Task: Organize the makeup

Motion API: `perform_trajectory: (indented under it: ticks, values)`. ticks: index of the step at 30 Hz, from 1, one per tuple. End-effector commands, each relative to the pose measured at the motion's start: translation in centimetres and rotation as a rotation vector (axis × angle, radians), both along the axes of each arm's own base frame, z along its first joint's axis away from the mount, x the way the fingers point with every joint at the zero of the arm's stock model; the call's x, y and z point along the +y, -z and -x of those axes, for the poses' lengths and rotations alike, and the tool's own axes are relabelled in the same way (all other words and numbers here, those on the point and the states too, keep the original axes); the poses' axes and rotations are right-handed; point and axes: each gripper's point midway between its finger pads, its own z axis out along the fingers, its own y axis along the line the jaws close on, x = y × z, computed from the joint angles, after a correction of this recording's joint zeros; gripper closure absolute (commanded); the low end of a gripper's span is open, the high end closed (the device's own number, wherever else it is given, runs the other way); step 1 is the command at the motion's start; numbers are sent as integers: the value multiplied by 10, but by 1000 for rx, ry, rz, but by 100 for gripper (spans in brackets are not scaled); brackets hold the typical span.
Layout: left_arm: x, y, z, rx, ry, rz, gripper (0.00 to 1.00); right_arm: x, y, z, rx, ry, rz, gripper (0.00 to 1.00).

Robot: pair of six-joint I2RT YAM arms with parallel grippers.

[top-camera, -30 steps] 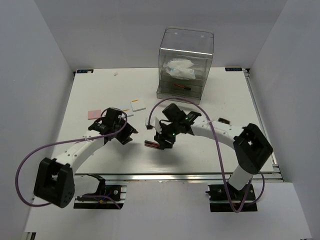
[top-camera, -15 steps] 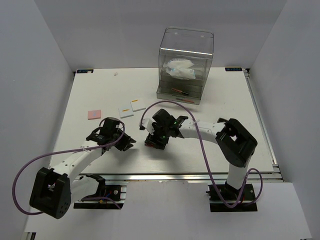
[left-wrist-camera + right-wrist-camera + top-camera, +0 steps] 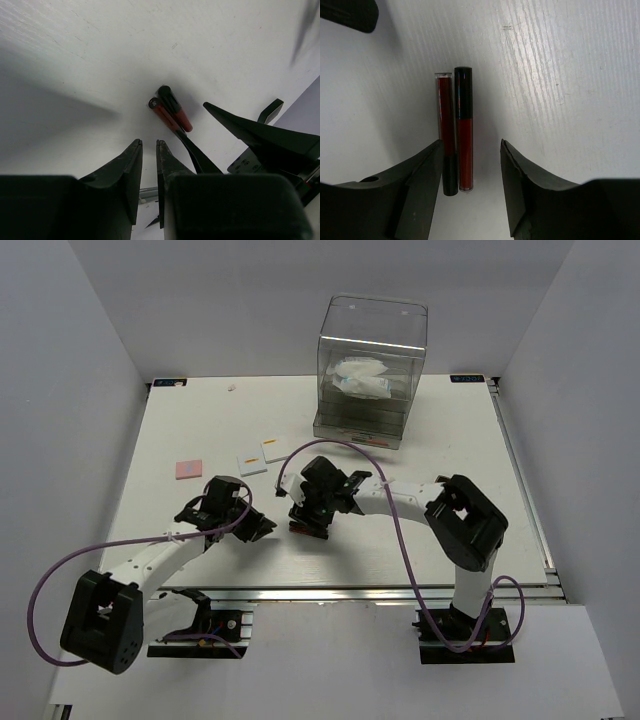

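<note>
**A:** Where do the lip gloss tubes lie?

**B:** Two slim red-and-black lip gloss tubes point(image 3: 456, 130) lie flat on the white counter point(image 3: 180, 420), near its middle. They are side by side, touching, head to tail, with one black cap at each end of the pair.

**A:** And the right pincer?

**B:** The right pincer point(image 3: 470, 147) is low over them and spread wide, one finger on each side of the pair. It grips nothing. One finger looks to be against the nearer tube, and the other stands apart from them.

**A:** The left one?

**B:** The left pincer point(image 3: 148, 150) sits just beside the tubes, on their left in the top view. It is nearly closed, with only a slit between its fingers and nothing in it. From its own camera, bare counter lies between it and the tubes. The right pincer's dark fingers rise close behind them.

**A:** What blocks the view from above?

**B:** The right pincer and wrist cover nearly all of the tubes, so only a dark-red end shows at the near side. A purple cable point(image 3: 352, 445) arches over that arm.

**A:** What else is around?

**B:** A pink square point(image 3: 188, 468) lies farther back and to the left of the left wrist. Two white flat squares with an orange mark point(image 3: 276, 449) lie between the pink square and the right arm. At the far edge stands a tall clear acrylic drawer box point(image 3: 372, 340), with white-blue crinkly packets point(image 3: 362, 380) inside.
</note>
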Motion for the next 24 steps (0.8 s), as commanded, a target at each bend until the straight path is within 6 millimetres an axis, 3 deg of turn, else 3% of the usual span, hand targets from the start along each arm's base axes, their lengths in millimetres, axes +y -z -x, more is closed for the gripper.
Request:
perform_trajectory:
  ticks: [1,13,24]
  values:
    - [-7,0,-1,-4,32,32,73,14,-9,-10,-34,8,-34,46]
    - [-17,6,0,19,95,50,73,12,5,-15,-50,6,-3,47]
    - [-23,22,4,92,157,46,74,6,16,-19,-84,-3,30,48]
